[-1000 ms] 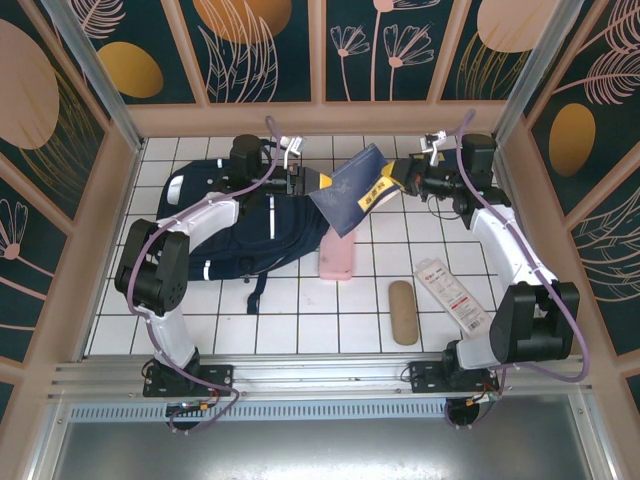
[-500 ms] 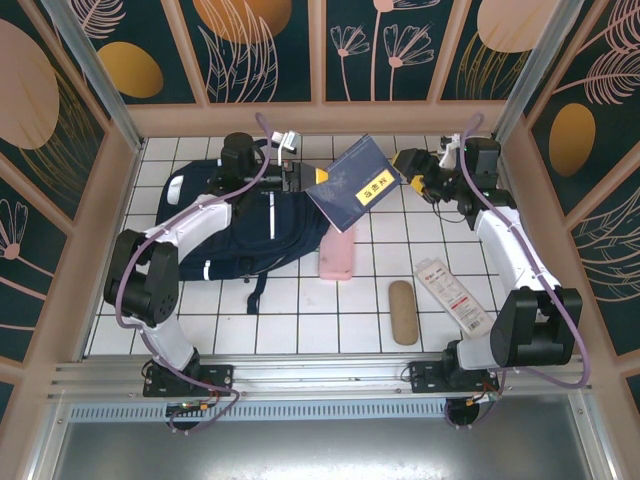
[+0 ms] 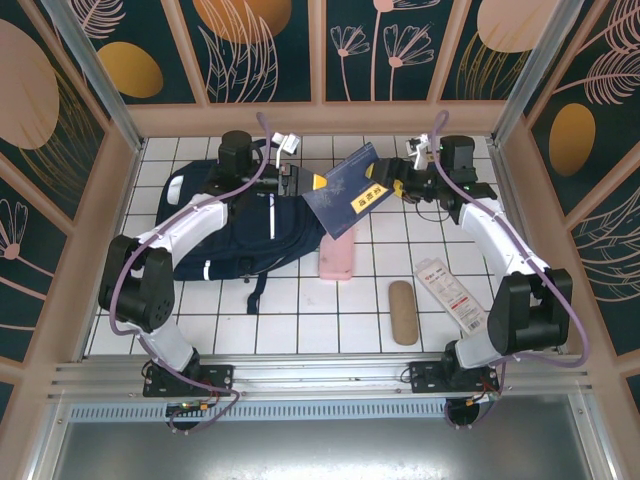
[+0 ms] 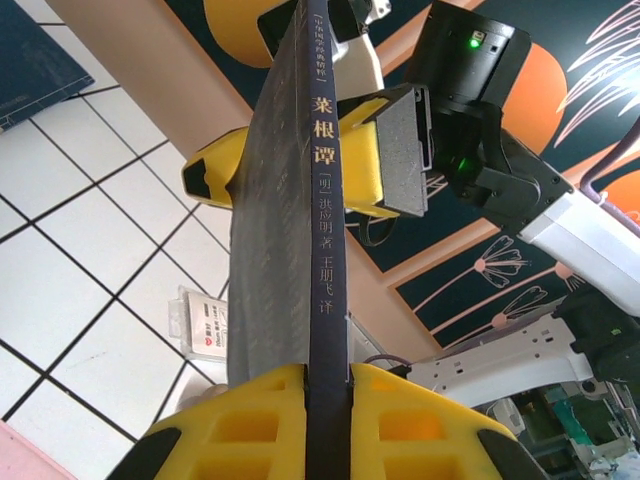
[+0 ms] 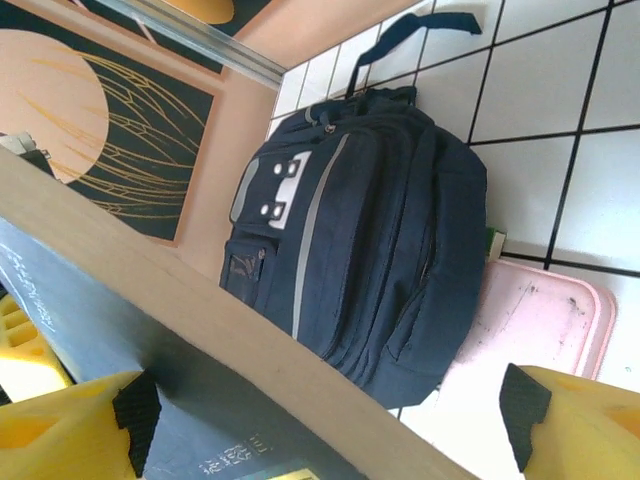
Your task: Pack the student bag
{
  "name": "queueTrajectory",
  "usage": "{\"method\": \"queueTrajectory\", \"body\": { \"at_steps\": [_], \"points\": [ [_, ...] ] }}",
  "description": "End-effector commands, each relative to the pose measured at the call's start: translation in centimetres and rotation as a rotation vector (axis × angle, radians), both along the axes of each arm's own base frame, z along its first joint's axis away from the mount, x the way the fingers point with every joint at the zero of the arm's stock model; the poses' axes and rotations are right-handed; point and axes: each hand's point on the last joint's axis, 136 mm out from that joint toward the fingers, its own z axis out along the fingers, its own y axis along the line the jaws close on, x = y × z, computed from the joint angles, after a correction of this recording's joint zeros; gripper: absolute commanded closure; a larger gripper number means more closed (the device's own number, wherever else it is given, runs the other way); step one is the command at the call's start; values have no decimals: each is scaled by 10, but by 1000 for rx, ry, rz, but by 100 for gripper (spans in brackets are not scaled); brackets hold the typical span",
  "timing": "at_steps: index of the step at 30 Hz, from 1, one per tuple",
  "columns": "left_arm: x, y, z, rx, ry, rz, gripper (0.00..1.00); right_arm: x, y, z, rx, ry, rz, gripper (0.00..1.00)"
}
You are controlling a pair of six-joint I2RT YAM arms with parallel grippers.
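1. The large navy-blue fabric student bag with white reflective stripes [image 3: 240,245] lay flat on the white-tiled worktop [image 3: 300,320], far left part, partly under my left arm. The right wrist view showed its grey-white patches and zip pockets [image 5: 370,230].
2. Left jaws: clenched on a thin dark-blue book with a yellow cover label [image 3: 345,190]. In the left wrist view my yellow fingers [image 4: 250,430] pressed both covers, and the spine with white Chinese characters [image 4: 322,200] faced the camera.
3. The book was off the worktop and tilted, above the bag's right end, between my two arms.
4. Right jaws: released and standing wide, gripping nothing. In the right wrist view the yellow fingers [image 5: 60,440] were far apart, and the book's tan page edge [image 5: 150,290] crossed between them, close to one finger. Contact there: cannot tell.
5. In the left wrist view the right jaws straddled the book's far end, one finger on each side.
6. A flat pink rectangular case [image 3: 336,258] lay against the bag's right edge [image 5: 540,320].
7. A brown oval pouch [image 3: 401,312] and a white packet with red print [image 3: 452,292] lay side by side on the right of the worktop, apart from the bag.
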Motion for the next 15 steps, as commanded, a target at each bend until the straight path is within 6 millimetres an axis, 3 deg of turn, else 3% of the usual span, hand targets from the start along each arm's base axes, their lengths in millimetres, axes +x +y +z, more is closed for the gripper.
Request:
{"method": "queueTrajectory", "body": {
  "at_steps": [1,6,10,15],
  "points": [
    [-26,-4,30,-51,-113,-98,100,2,11,23,70,-74,63,14],
    [-27,-5,29,-32,-115,-102,100,-6,21,36,141,-80,123,26],
    [-24,-6,25,-18,-110,-87,100,-15,21,48,158,-97,141,48],
    [-11,-8,18,12,-85,-50,99,-21,19,48,163,-79,118,80]
  ]
}}
